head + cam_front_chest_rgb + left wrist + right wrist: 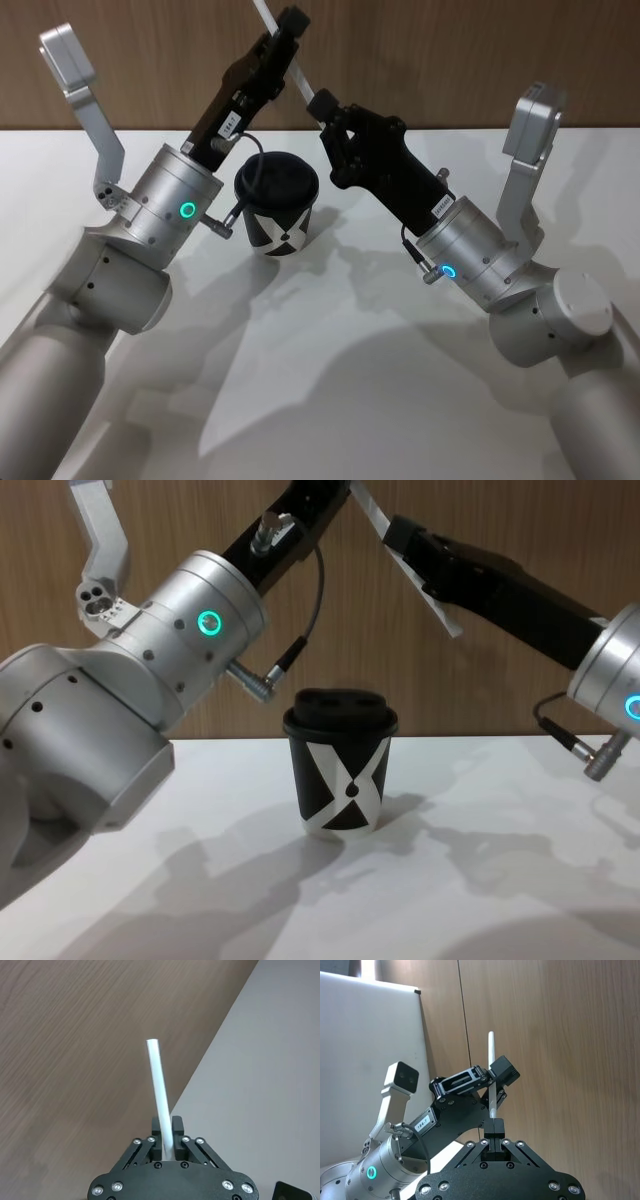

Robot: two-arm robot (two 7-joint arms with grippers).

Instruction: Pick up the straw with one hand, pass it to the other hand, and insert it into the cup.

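Note:
The thin white straw hangs slanted in the air above and behind the cup, held by both grippers. My left gripper is shut on its upper part, and the straw sticks out past the fingertips. My right gripper is shut on the straw lower down, just below the left gripper. In the chest view the straw's lower end pokes out beside the right gripper. The black cup with a white X pattern and a domed lid stands upright on the table, below both grippers.
The white table stretches wide around the cup. A wooden wall rises behind it. Both forearms lean in over the table from the left and the right.

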